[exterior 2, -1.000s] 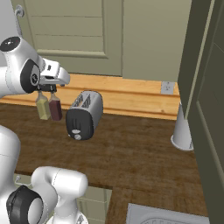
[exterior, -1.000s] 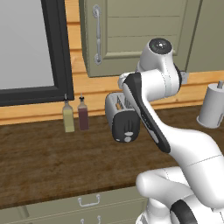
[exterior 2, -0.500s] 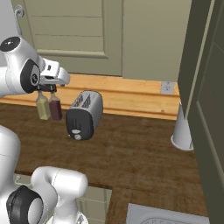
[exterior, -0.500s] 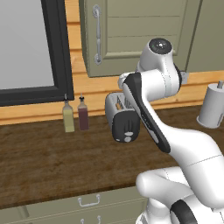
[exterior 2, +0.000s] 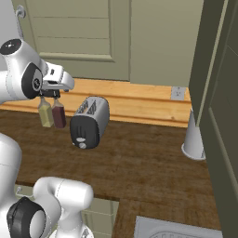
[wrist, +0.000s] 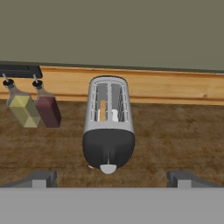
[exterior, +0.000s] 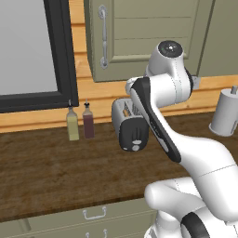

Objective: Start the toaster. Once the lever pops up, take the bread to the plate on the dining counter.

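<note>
- The toaster (wrist: 108, 127) stands on the dark wood counter (wrist: 175, 131), its black end face nearest the robot, bread (wrist: 102, 110) in 1 slot.
- 2 bottles (wrist: 34, 107) stand left of it.
- The tool (wrist: 109, 178) hangs above, fingers spread wide.

The silver toaster (wrist: 108, 129) stands on the wooden worktop, black end forward, with bread (wrist: 102, 110) in its left slot.
</note>
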